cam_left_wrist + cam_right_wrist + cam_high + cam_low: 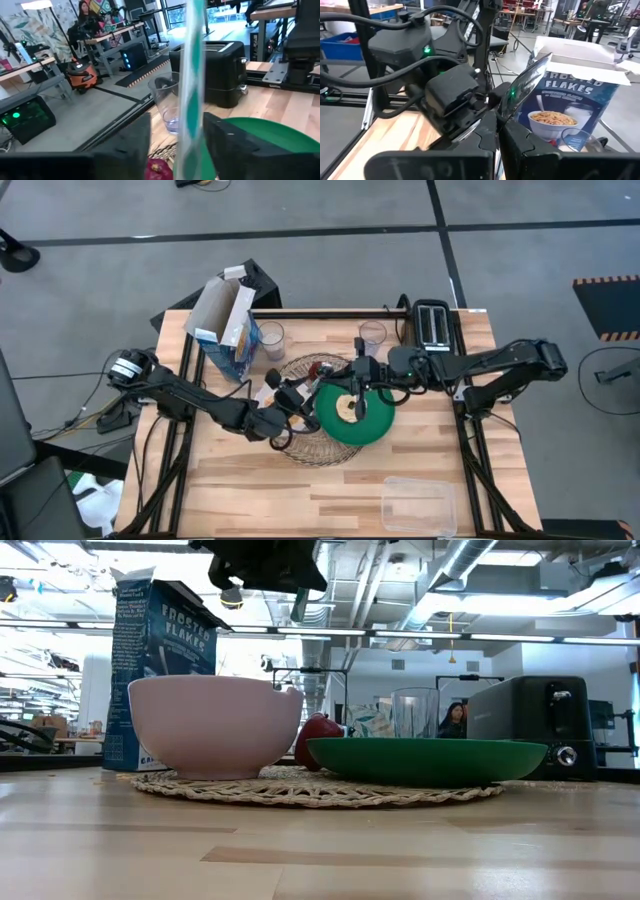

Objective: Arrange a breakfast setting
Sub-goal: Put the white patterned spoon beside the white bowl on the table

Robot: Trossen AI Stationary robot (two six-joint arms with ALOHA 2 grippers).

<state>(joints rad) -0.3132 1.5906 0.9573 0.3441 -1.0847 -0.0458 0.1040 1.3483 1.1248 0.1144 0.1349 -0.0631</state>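
High view: the left jaws [297, 396] and the right jaws [352, 380] are seen tip to tip above the woven mat [320, 452], by the far left rim of the green plate [378, 428]. Each arm is stretched well above the counter [300, 495] from its own side, wrists turned inward.

Low view: the white bowl [215, 725], the apple [318, 740] and the plate are shown resting on the mat, with the cereal box [160, 660] behind. Only dark parts of the arms are glimpsed overhead.

Left wrist view: a spoon [192, 75] is shown upright, its long axis running straight up between the two left fingers. The left jaws are narrowed around it. One finger is at its edge, while a gap is left at the other, so a firm grip cannot be confirmed.

Right wrist view: the right jaws are clamped shut on the spoon's lower end, and its shiny length is angled up toward the left wrist just beyond. A handover is judged to be under way. The spoon is already inside the left jaws, so the coming move is thought to depend on those jaws closing squarely across the handle before the right jaws let go.
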